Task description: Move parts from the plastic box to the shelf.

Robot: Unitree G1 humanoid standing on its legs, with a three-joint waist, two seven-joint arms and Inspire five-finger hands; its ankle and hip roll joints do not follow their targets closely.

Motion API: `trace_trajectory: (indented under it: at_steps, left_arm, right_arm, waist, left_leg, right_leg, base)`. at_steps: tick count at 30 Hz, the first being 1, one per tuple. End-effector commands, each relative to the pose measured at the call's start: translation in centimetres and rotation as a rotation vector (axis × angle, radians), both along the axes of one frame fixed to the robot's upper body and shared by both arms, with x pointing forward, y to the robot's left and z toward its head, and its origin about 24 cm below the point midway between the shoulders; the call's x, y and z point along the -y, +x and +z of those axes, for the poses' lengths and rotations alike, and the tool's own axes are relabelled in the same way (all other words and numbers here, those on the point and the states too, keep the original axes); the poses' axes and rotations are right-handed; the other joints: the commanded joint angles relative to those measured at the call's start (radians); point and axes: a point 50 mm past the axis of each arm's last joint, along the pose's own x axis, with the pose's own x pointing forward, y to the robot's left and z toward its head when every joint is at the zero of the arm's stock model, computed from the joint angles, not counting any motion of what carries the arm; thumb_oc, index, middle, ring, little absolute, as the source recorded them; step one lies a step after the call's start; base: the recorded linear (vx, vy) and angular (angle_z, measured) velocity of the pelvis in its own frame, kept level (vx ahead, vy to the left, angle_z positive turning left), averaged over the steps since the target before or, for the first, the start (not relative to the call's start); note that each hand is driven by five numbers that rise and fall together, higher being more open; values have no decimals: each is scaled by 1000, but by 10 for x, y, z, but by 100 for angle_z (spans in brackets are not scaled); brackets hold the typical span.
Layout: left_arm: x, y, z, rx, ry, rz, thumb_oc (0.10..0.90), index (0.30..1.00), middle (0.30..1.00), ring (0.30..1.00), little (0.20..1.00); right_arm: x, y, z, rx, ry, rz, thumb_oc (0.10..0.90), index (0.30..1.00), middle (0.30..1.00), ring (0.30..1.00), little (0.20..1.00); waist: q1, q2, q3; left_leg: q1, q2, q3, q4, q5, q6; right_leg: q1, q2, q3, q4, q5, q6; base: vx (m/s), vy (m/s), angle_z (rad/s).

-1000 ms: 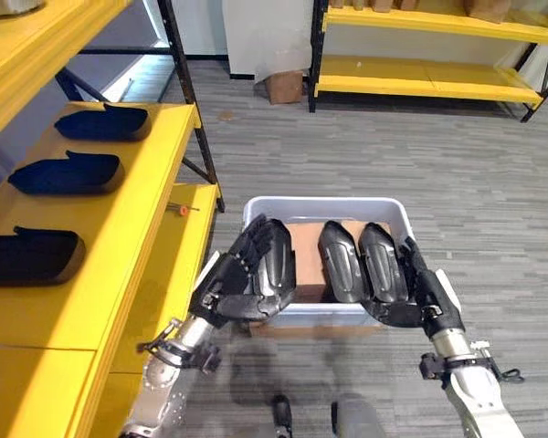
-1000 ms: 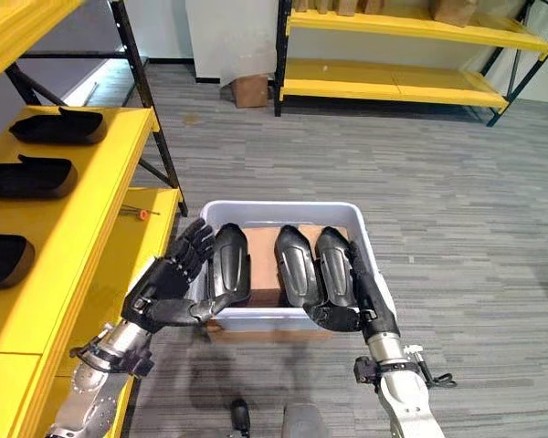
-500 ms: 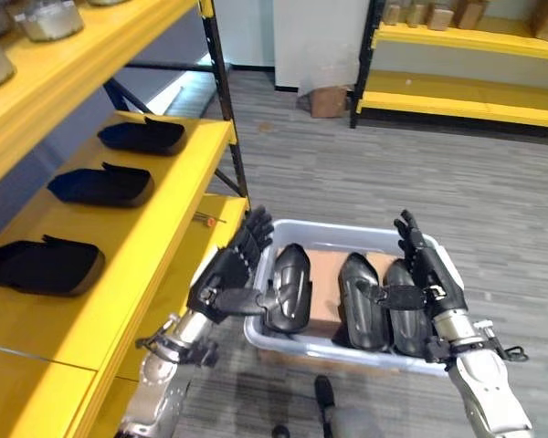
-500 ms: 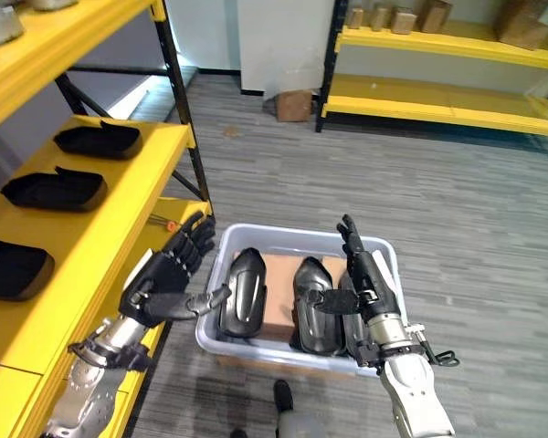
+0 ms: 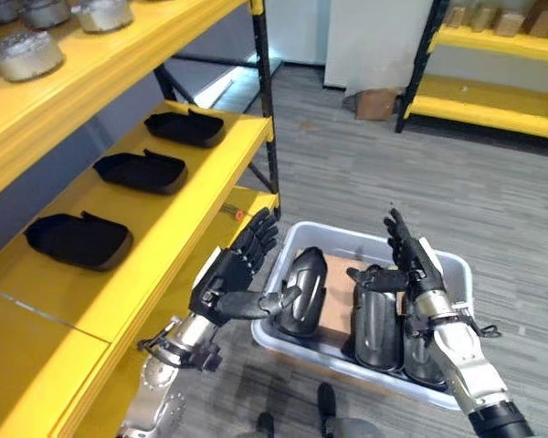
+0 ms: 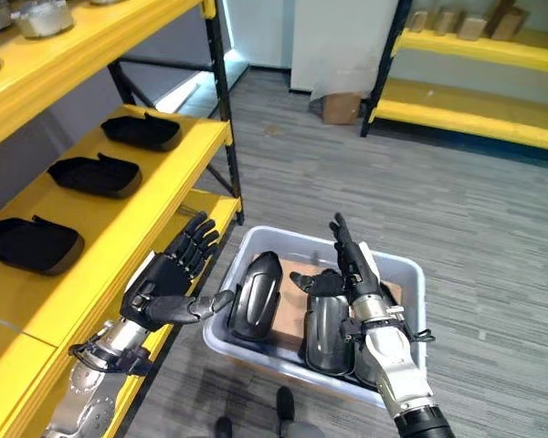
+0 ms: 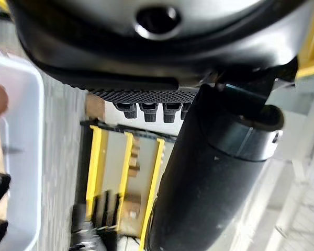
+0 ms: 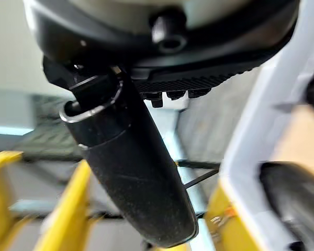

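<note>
Both of our hands are at the plastic box (image 5: 452, 274). Our left hand (image 5: 226, 278) and right hand (image 5: 409, 265) have straight, spread fingers and hold nothing. Three black parts (image 5: 303, 290) stand in the box. Three more lie on the yellow shelf (image 5: 155, 237).

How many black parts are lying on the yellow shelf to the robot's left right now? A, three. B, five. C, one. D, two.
A: three black parts lie in a row on the yellow shelf, the nearest part, the middle part and the farthest part.
</note>
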Motion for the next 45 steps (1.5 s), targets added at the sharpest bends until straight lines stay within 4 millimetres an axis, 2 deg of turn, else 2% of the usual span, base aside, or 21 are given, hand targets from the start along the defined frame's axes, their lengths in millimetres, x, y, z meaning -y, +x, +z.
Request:
trace_trajectory:
  at_steps: [1,7,10,13,21,28,36,41,45]
  left_arm:
    - [7,8,52,260,-97,-28,900,1000,1000,1000,1000]
    - [17,10,57,296,-120,-25,900,1000,1000,1000,1000]
    - [18,7,54,270,-183,-9,900,1000,1000,1000,1000]
    - [23,7,54,281,-191,-8,900,1000,1000,1000,1000]
    - [30,8,58,289,-198,-26,900,1000,1000,1000,1000]
    - [32,10,59,287,-198,-34,900,1000,1000,1000,1000]
    - [36,14,64,291,-196,-69,900,1000,1000,1000,1000]
    - [39,18,65,290,-198,-97,900,1000,1000,1000,1000]
    - [42,22,66,297,-191,-125,900,1000,1000,1000,1000]
  right_arm:
    - [5,20,55,239,51,-116,900,1000,1000,1000,1000]
    - [-8,19,51,223,70,-114,900,1000,1000,1000,1000]
    - [-8,4,32,181,78,-234,900,1000,1000,1000,1000]
    - [-13,3,25,149,79,-240,900,1000,1000,1000,1000]
    - [-18,12,36,185,20,-200,900,1000,1000,1000,1000]
    - [-12,20,30,128,23,-199,900,1000,1000,1000,1000]
    - [-4,45,50,173,-186,-198,900,1000,1000,1000,1000]
    - [1,62,56,164,-447,-205,900,1000,1000,1000,1000]
    - [8,78,65,150,-587,-230,900,1000,1000,1000,1000]
  waist:
    - [-23,11,15]
    - [-44,31,81]
    - [-69,36,107]
    - [-77,42,126]
    - [-74,59,163]
    - [-68,75,194]
    - [-42,103,229]
    - [-22,118,244]
    - [-6,128,254]
  left_leg:
    - [-76,17,-18,31,-28,9]
    - [-140,3,-3,47,-20,14]
    - [-151,-1,16,50,-18,17]
    - [-161,-7,26,57,-20,20]
    - [-186,-17,37,61,-16,20]
    - [-215,-22,42,78,-14,23]
    - [-256,-34,23,96,-5,24]
    - [-279,-41,15,108,-1,24]
    - [-297,-43,11,111,5,24]
  right_leg:
    - [-7,-30,18,185,-222,43]
    - [-72,-31,37,210,-224,34]
    - [-89,-31,50,215,-221,33]
    - [-97,-32,61,212,-218,30]
    - [-116,-35,63,214,-221,24]
    - [-143,-38,54,239,-232,16]
    - [-177,-37,39,272,-246,4]
    - [-199,-40,26,292,-254,-1]
    - [-213,-42,16,301,-257,-4]
  base:
    - [-185,97,1]
    - [-130,84,-4]
    - [-33,72,-7]
    - [-23,37,-16]
    - [-12,8,-2]
    - [-28,7,-5]
    - [-38,-21,2]
    - [-22,-17,6]
    - [-50,-35,6]
